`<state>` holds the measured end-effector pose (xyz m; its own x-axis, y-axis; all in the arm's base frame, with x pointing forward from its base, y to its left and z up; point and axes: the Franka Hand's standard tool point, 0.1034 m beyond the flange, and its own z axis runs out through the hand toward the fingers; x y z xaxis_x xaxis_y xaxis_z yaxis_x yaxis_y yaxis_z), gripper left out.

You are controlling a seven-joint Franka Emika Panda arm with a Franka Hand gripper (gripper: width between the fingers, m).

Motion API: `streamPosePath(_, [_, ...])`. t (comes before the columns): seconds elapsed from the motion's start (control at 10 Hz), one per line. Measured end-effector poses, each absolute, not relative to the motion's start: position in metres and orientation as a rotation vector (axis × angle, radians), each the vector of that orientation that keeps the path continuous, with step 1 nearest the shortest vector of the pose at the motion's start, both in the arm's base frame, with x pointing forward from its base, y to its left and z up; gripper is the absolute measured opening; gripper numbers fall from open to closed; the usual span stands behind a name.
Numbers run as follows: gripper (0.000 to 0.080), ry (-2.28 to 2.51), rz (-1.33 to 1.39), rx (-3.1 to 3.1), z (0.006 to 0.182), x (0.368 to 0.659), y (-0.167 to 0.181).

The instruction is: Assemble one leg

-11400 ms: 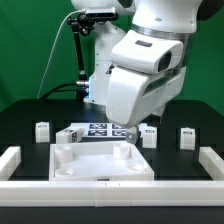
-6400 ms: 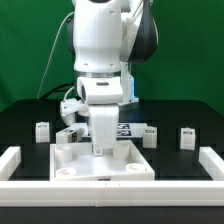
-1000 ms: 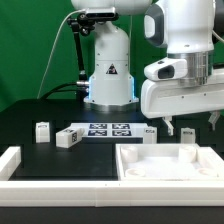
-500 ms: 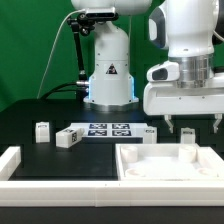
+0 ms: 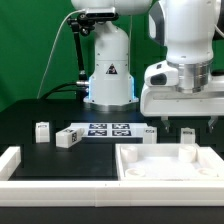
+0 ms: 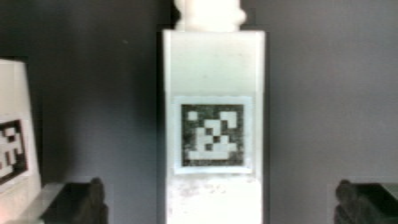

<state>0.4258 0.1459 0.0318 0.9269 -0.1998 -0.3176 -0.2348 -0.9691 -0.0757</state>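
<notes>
Several small white legs with marker tags lie on the black table. One leg (image 5: pixel 186 134) (image 6: pixel 214 120) is at the exterior view's right, behind the large white panel (image 5: pixel 150 170). My gripper (image 5: pixel 190 124) (image 6: pixel 221 204) hangs just above this leg, open and holding nothing. In the wrist view the leg lies between my two dark fingertips (image 6: pixel 71 202), with a gap on each side. Other legs lie at the left (image 5: pixel 42 130), left of the middle (image 5: pixel 67 137) and right of the middle (image 5: pixel 148 133).
The marker board (image 5: pixel 108 128) lies at the back middle. A white raised border (image 5: pixel 20 160) runs round the front and sides of the table. The robot's base (image 5: pixel 108 70) stands behind the board. The panel fills the front right.
The large panel has gone from the front middle to the front right. My gripper has left it and now hangs over the right-hand leg. In the last second it has barely shifted.
</notes>
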Motion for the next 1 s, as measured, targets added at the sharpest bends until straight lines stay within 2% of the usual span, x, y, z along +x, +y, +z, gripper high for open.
streamPosePath(0.3, [0.0649, 0.287, 0.859, -2.882, 0.032, 0.421, 0.148])
streamPosePath(0.7, [0.0649, 0.258, 1.296, -2.710, 0.022, 0.414, 0.146])
streamPosePath(1.0, [0.0649, 0.249, 1.369, -2.677, 0.012, 0.412, 0.147])
